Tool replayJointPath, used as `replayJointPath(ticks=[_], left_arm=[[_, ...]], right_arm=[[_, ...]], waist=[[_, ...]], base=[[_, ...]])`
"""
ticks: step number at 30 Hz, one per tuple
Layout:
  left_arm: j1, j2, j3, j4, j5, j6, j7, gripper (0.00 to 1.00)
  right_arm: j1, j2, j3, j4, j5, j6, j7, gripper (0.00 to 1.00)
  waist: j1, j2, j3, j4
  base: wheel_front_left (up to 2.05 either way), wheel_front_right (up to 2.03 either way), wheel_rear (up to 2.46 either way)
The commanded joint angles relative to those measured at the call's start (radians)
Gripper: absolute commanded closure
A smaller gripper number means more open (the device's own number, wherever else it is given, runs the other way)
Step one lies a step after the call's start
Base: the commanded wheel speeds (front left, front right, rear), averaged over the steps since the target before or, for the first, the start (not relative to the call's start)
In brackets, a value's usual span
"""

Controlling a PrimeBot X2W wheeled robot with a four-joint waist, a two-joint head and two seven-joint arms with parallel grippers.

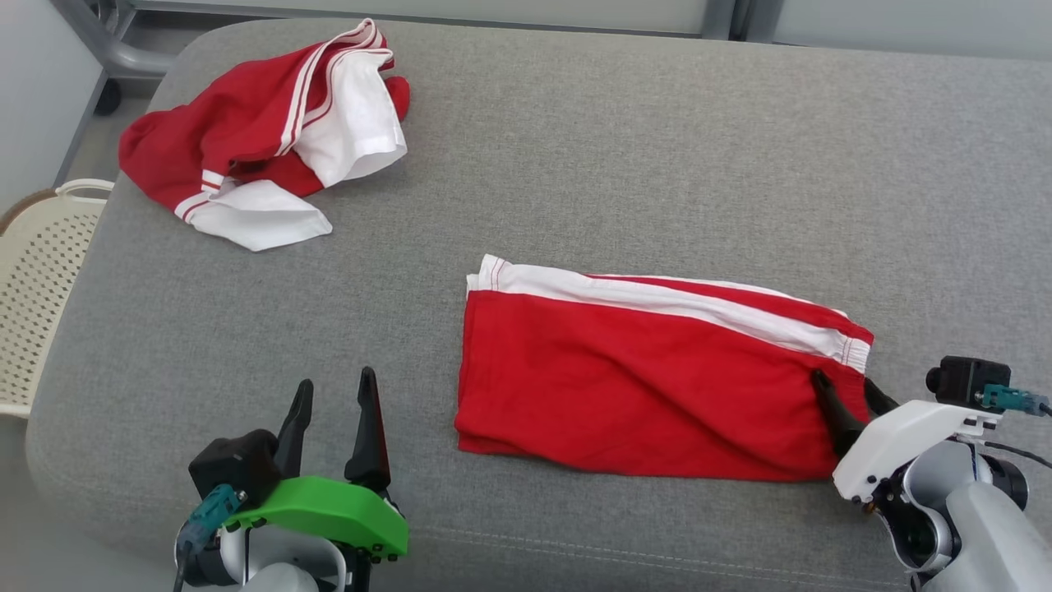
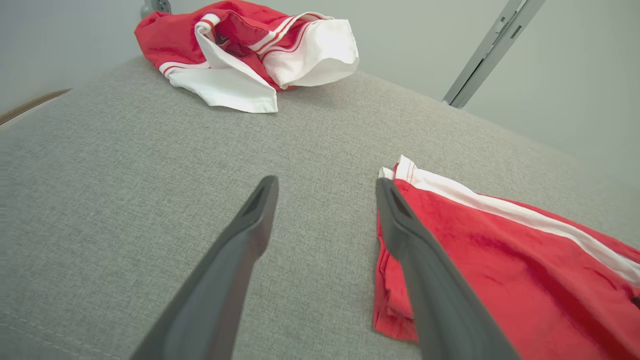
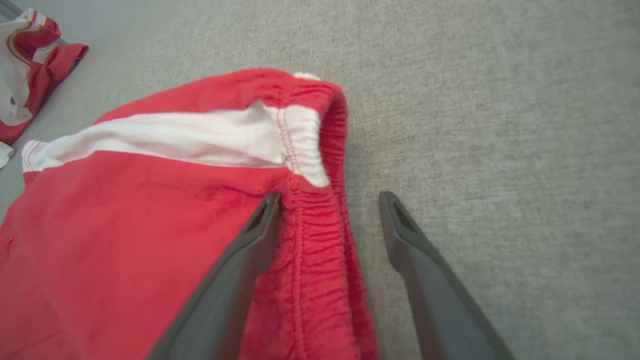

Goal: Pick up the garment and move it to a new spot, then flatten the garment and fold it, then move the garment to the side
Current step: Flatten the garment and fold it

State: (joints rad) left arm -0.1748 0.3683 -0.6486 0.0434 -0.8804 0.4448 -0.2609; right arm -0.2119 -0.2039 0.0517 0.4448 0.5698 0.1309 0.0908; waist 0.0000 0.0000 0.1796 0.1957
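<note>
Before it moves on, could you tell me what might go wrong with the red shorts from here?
1. The right gripper straddles the waistband, open; closing there might catch only the top layer and undo the fold.
2. The left gripper is open beside the shorts, off the cloth; a one-sided pull could drag and wrinkle them.

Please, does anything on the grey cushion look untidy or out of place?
Yes. The red-and-white garment lies crumpled in a heap near the far left corner of the grey cushion, unlike the red shorts, which lie flat and folded.
</note>
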Motion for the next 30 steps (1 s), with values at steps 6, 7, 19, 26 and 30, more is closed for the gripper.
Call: replayJointPath(ticks=[6,7,19,26,30], left_arm=[[-0.003,-0.008,0.001,0.010,0.000,-0.006,-0.001,0.00],[-0.003,-0.009,0.002,0.010,-0.001,-0.007,-0.001,0.00],[0.003,-0.007,0.009,0.007,0.006,-0.011,-0.002,0.00],[-0.006,-0.002,-0.008,-0.006,0.017,-0.016,0.008,0.00],[-0.011,0.000,-0.019,-0.018,0.025,-0.017,0.013,0.00]], right_arm=[[-0.054,-0.052,0.076,0.085,0.085,0.000,0.081,0.35],[-0.059,-0.056,0.086,0.090,0.095,0.000,0.083,0.58],[-0.102,-0.098,0.150,0.093,0.256,-0.001,0.097,1.00],[-0.138,-0.202,0.159,0.036,0.385,-0.001,0.216,1.00],[-0.158,-0.263,0.127,0.036,0.422,-0.001,0.292,1.00]], waist=[[0.0000,0.0000,0.012,0.034],[0.0000,0.0000,0.013,0.035],[0.0000,0.0000,0.004,-0.007],[0.0000,0.0000,-0.018,-0.083],[0.0000,0.0000,-0.029,-0.120]], base=[[0.00,0.00,0.00],[0.00,0.00,0.00],[0.00,0.00,0.00],[0.00,0.00,0.00],[0.00,0.00,0.00]])
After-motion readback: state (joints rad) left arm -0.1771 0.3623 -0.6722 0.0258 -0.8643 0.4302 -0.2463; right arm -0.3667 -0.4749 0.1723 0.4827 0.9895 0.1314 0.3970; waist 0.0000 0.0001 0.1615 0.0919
